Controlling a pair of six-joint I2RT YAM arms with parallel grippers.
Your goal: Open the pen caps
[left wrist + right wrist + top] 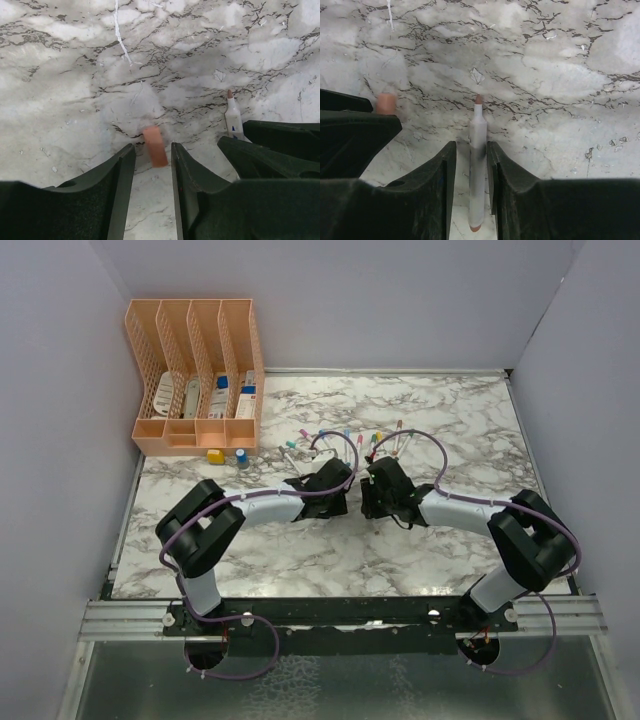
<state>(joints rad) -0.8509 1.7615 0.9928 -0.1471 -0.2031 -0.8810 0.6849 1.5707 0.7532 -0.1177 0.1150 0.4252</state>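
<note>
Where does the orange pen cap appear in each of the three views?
Top external: not visible there.
Left wrist: orange pen cap low centre, between the fingers.
Right wrist: orange pen cap at the left edge, blurred.
Shared landmark: the uncapped pen, in both wrist views.

Marble-patterned table (grey-veined) between plain lilac walls — peach file rack back-left.

Orange cap, grey orange-tipped pen, grey-veined white marble table.
</note>
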